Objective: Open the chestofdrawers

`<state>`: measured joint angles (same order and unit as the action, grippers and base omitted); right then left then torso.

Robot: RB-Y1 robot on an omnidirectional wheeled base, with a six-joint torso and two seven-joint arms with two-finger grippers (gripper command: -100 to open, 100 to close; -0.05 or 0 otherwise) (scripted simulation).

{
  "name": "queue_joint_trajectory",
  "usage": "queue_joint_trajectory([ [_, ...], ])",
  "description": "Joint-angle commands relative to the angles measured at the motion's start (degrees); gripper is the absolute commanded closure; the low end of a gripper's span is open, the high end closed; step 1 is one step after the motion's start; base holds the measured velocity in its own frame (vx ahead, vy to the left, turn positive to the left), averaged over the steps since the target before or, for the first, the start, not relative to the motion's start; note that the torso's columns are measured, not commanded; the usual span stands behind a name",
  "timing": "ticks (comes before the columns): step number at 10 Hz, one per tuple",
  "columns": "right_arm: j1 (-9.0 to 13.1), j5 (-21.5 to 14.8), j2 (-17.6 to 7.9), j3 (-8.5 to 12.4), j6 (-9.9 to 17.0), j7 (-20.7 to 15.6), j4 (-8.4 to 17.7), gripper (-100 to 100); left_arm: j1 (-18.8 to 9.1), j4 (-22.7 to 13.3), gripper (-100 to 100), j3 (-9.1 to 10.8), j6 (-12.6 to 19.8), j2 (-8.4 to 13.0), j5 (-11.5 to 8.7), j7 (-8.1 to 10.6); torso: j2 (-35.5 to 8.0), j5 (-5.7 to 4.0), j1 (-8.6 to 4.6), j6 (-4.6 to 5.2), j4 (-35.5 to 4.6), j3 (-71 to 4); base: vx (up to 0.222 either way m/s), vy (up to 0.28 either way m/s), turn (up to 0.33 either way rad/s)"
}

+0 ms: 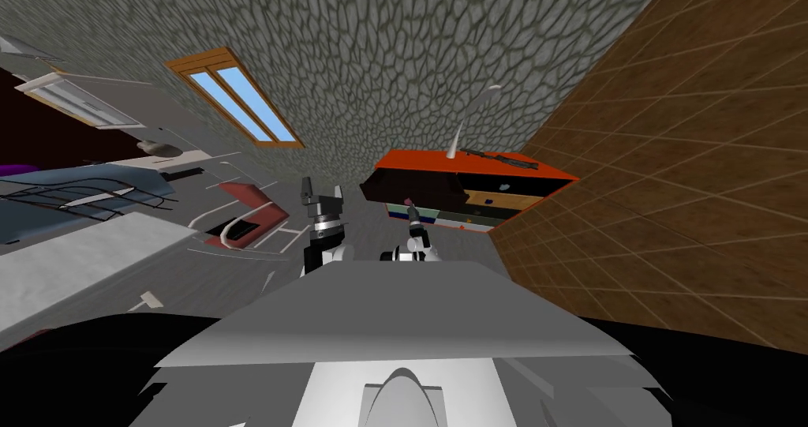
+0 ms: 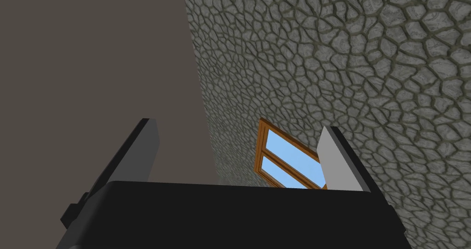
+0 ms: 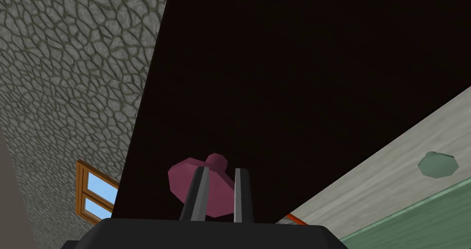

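The orange chest of drawers [image 1: 473,166] was set by the stone wall [image 1: 442,43]. The magenta knob [image 3: 180,179] on its dark drawer [image 3: 299,99] was pinched by the right gripper [image 3: 220,170]. The left gripper [image 2: 237,124] was held spread and empty. A slanted pull could slip the thin blades off.

You see the knob [image 3: 181,181] partly hidden behind the right gripper's [image 3: 221,170] fingers; the dark drawer front [image 3: 299,76] around the knob is cut off at the edge.
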<state>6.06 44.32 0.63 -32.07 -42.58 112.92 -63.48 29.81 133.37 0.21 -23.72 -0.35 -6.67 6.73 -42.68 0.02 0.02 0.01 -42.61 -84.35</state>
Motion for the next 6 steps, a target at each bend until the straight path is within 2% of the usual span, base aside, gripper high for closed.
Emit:
queue_joint_trajectory([
  [1,-1.4,1.5,-1.1,4.2,1.3,-0.7,-2.1,-100,0.0,0.0,0,-0.01,0.0,0.0,0.0,0.00,0.2,-0.02,-0.05,-0.05,0.1,-0.1,-0.077,0.000,0.468],
  [2,-1.4,1.5,-1.1,5.2,1.3,-0.7,-2.1,-100,0.0,0.0,0,0.00,0.0,0.0,0.0,0.00,0.5,-0.04,-0.09,-0.02,0.3,-0.3,-0.023,-0.004,0.121],
  [3,-2.8,3.0,-2.3,7.0,2.7,-1.4,-4.2,-100,0.0,0.0,0,0.01,0.0,0.0,0.0,0.00,0.7,-0.04,-0.12,0.06,0.4,-0.4,-0.060,0.007,0.383],
  [4,-2.8,3.0,-2.3,8.6,2.7,-1.4,-4.2,-100,0.0,0.0,0,0.00,0.0,0.0,0.0,0.00,0.6,-0.04,-0.12,0.03,0.4,-0.4,-0.069,0.004,0.349],
  [5,-2.8,3.0,-2.3,10.2,2.7,-1.4,-4.2,-100,0.0,0.0,0,0.01,0.0,0.0,0.0,0.00,0.5,-0.03,-0.07,0.02,0.4,-0.3,-0.031,0.004,0.102],
  [6,-2.8,3.0,-2.3,10.4,2.7,-1.4,-4.2,-100,0.0,0.0,0,0.01,0.0,0.0,0.0,0.00,0.5,-0.02,-0.04,0.03,0.3,-0.3,-0.004,0.002,-0.010],
])
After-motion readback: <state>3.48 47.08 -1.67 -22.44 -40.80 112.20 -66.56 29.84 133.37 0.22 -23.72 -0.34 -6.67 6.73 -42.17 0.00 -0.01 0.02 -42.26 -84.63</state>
